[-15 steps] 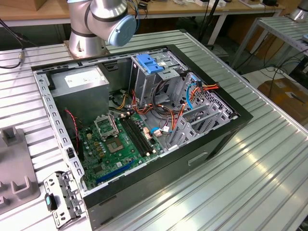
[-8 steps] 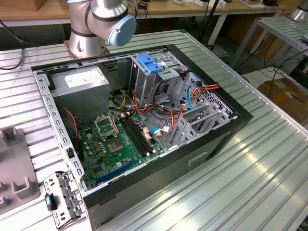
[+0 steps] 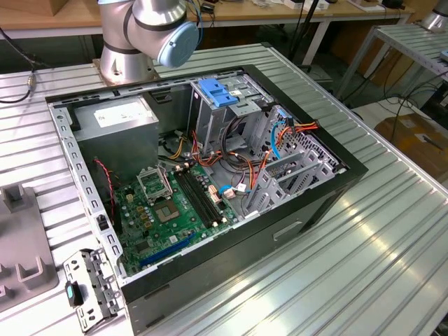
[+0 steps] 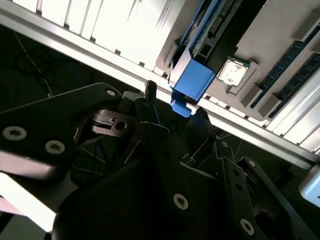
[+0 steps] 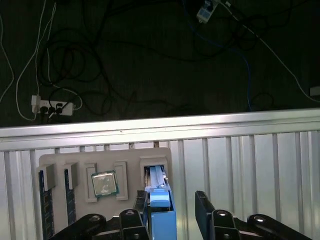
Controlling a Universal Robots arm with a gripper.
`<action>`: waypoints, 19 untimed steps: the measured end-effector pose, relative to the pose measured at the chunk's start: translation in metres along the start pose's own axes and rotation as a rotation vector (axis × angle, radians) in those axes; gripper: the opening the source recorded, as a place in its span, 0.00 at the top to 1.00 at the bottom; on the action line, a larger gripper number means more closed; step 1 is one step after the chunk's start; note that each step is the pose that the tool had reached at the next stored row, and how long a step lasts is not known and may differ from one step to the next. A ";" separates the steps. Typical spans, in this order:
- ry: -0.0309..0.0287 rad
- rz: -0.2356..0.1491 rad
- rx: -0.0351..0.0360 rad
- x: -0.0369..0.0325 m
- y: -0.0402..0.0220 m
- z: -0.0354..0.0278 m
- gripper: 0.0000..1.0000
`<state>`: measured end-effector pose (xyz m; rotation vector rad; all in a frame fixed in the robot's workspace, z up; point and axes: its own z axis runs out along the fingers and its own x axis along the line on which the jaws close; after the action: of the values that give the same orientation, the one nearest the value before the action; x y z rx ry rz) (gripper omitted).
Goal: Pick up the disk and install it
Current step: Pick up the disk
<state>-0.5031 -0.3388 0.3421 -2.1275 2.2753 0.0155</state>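
Both wrist views: disk [image 5: 161, 215] stands on edge in slot of grey holder tray [image 5: 80, 160], near processor chip [image 5: 104, 184] and memory sticks [image 5: 44, 200]. Gripper [image 5: 167, 207] spread, fingers [image 5: 202, 210] straddling disk, clear gap on one side. Exterior view adds arm [image 3: 150, 28], open computer case [image 3: 280, 231], motherboard [image 3: 168, 210], light-blue bracket [image 3: 215, 94] on drive cage. Disk's lower part sunk in slot; black body hard to make out
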 end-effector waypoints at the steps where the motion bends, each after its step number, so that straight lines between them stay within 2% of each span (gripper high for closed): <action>1: 0.0000 0.000 -0.0003 0.0001 0.0001 0.0006 0.49; 4: 0.0003 0.000 -0.0042 0.0011 -0.0026 0.0021 0.49; 6: 0.0009 0.001 -0.0135 0.0013 -0.0094 0.0023 0.49; 8: 0.0013 0.001 -0.0180 0.0020 -0.0132 0.0026 0.49; 13: 0.0013 0.001 -0.0185 0.0063 -0.0168 0.0062 0.49; 17: 0.0014 0.001 -0.0183 0.0081 -0.0222 0.0123 0.49; 19: 0.0014 0.001 -0.0183 0.0081 -0.0230 0.0175 0.49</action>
<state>-0.4805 -0.3479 0.3247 -2.1354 2.2862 0.0351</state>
